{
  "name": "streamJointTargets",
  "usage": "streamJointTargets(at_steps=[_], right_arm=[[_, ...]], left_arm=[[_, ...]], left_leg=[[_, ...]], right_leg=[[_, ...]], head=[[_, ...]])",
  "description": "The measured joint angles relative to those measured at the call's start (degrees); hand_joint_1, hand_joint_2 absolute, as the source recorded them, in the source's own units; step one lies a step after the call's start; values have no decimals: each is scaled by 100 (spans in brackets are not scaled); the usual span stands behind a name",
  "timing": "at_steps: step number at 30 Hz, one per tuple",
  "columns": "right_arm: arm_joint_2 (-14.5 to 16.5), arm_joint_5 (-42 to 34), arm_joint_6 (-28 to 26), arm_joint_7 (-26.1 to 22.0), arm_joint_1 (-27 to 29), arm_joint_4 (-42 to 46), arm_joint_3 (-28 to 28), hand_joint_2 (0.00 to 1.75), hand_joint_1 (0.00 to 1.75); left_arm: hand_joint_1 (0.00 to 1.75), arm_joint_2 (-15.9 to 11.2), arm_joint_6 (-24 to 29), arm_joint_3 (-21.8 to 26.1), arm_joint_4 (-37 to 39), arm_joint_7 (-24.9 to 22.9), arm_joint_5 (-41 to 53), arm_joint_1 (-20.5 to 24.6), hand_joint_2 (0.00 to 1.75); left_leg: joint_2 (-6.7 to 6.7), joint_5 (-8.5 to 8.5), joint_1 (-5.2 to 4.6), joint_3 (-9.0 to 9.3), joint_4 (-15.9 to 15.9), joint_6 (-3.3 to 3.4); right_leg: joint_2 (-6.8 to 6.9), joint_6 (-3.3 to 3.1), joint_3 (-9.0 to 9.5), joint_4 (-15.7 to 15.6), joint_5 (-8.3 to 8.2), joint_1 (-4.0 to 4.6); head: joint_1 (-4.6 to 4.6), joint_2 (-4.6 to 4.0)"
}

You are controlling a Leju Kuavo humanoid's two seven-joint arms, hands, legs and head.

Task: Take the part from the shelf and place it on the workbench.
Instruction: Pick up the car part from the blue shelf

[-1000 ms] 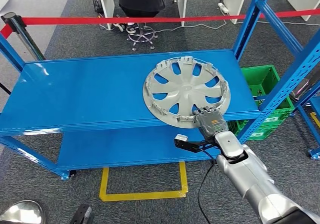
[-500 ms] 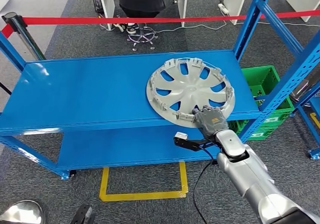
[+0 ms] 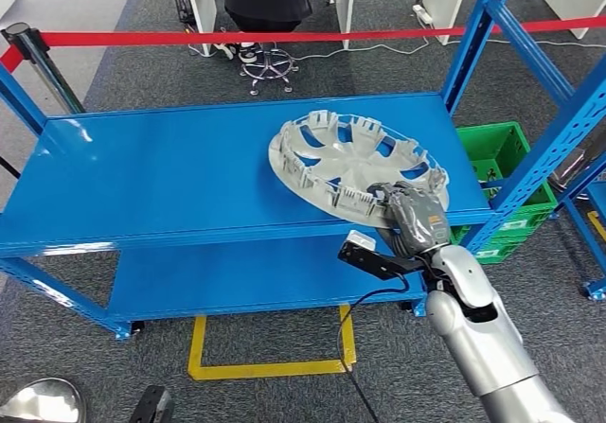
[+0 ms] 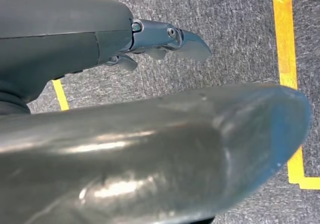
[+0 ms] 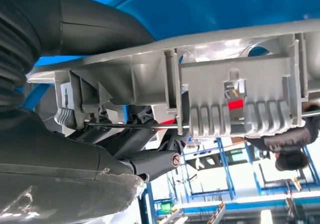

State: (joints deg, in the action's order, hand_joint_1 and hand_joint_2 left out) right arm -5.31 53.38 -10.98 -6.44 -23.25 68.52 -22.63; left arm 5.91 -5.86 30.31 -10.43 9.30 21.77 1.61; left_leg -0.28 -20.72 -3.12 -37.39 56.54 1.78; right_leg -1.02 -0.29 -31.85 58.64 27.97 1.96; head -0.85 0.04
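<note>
Head view: a silver-grey wheel cover, the part to be taken, is seen above the right portion of the blue shelf, with its hollow inner face turned upward. Curved spokes are separated by elongated openings through which the blue deck is visible, and a ring of short upright clips is carried around the rim. The cover is tilted: its edge toward the shelf's front right corner is raised clear of the deck, while its far edge lies low against it. That raised rim is gripped by the right hand, whose fingers are closed over it. In the right wrist view the rim is shown from close by as pale grey moulded plastic with ribbed tabs, a thin wire ring being run along them, and dark fingers are wrapped beneath it. In the left wrist view the left hand is seen over grey carpet beside yellow floor tape, its fingers apart and nothing held.
</note>
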Motion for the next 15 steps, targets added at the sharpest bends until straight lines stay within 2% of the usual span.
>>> streamJointTargets(at_steps=[1,4,9,11,15], right_arm=[[-11,-28,1,-10,25,75,14,175,175],[-37,-305,38,-95,104,294,63,175,175],[-123,-1622,579,-206,334,1000,230,175,175],[-197,-2288,934,-221,397,1246,322,175,175],[-481,-4319,2052,-182,447,1549,546,175,175]], left_arm=[[0,1,-6,9,0,3,10,0,175],[0,2,-45,26,0,16,69,0,175],[0,-3,-190,34,0,29,136,-15,175],[0,-7,-245,35,0,25,134,-20,175],[0,-13,-440,106,0,35,60,-31,175]], left_leg=[[0,0,0,0,0,0],[0,1,1,0,0,-1],[0,0,1,-1,0,-1],[0,-1,1,-1,0,-1],[0,-2,0,0,0,2]], right_leg=[[0,0,0,0,0,0],[1,0,-1,0,0,1],[-1,-1,-2,0,0,1],[-2,-1,-3,0,1,1],[0,-1,-22,-1,1,0]], head=[[1,0],[0,0],[0,0],[1,0],[1,0]])
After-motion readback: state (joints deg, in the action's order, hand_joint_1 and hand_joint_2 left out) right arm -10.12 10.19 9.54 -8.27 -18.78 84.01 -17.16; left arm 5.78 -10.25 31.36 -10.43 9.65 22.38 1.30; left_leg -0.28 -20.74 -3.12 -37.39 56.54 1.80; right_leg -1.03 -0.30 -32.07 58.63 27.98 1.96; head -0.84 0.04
